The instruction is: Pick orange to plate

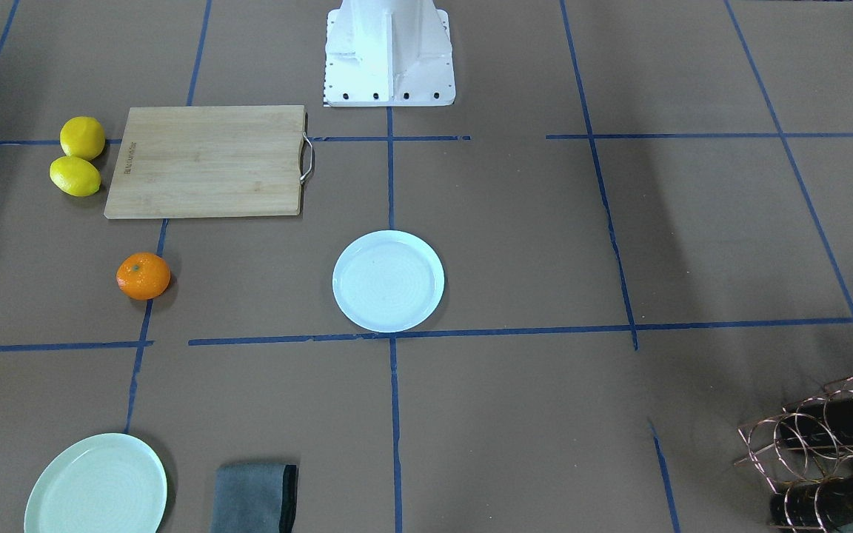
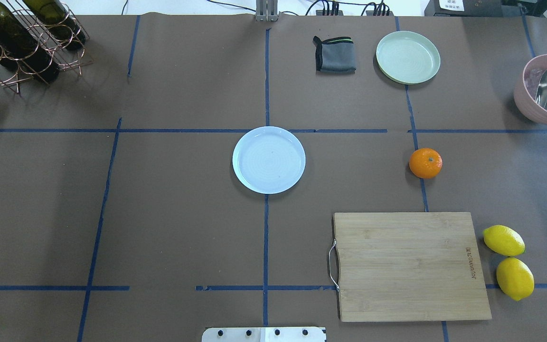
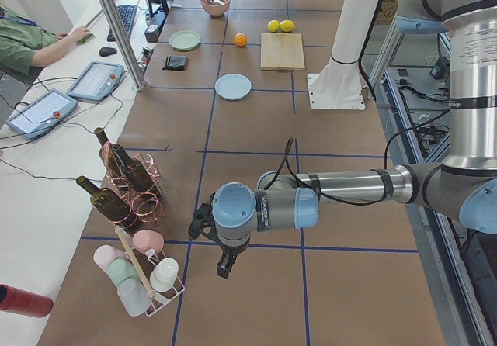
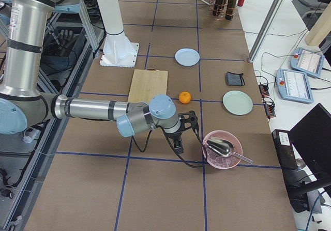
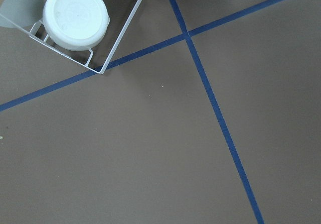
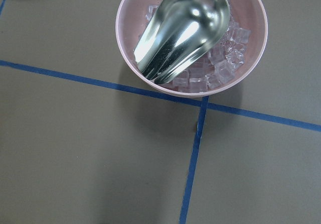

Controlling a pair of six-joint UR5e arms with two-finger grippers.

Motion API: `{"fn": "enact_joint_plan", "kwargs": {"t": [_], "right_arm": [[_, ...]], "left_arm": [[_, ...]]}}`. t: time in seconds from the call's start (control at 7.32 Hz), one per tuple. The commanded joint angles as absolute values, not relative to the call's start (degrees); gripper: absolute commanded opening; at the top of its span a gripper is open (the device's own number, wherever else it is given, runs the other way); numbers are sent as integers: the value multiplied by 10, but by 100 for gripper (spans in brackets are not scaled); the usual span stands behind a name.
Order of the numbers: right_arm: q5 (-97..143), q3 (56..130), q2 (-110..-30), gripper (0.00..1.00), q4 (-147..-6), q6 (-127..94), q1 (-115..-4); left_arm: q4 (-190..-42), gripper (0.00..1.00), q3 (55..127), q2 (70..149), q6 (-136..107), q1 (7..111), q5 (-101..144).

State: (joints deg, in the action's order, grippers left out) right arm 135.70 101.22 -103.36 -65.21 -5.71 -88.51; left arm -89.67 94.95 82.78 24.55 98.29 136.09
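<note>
The orange [image 2: 425,163] lies on the brown table, right of the white plate [image 2: 268,160] in the overhead view, and nothing is on the plate. The front-facing view shows the orange [image 1: 144,276] left of the plate [image 1: 388,280]. Neither arm reaches into these two views. My left gripper [image 3: 225,264] hangs over the table's left end, far from both, near a cup rack. My right gripper [image 4: 179,147] hovers beside a pink bowl, a short way from the orange [image 4: 185,97]. Both grippers are open.
A wooden cutting board [image 2: 409,266] lies near the robot base, with two lemons [image 2: 508,261] beside it. A mint-green plate [image 2: 408,57] and grey cloth [image 2: 335,54] sit at the far side. The pink bowl [image 6: 130,43] holds ice and a metal scoop [image 6: 183,30]. A wine rack [image 2: 22,42] stands far left.
</note>
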Motion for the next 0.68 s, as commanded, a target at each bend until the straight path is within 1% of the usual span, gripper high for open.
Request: {"fn": "enact_joint_plan", "kwargs": {"t": [0.0, 0.27, 0.41, 0.55], "right_arm": [[1358, 1012, -1034, 100, -650, -55, -885], [1361, 1015, -1041, 100, -643, -53, -885], [1367, 1013, -1061, 100, -571, -59, -885], [1368, 1016, -1057, 100, -546, -79, -880]], "left_arm": [[-896, 100, 957, 829, 199, 982, 1361], [-896, 100, 966, 830, 167, 978, 1361], [-896, 100, 966, 827, 173, 978, 1360], [-896, 100, 966, 827, 173, 978, 1361]]}}
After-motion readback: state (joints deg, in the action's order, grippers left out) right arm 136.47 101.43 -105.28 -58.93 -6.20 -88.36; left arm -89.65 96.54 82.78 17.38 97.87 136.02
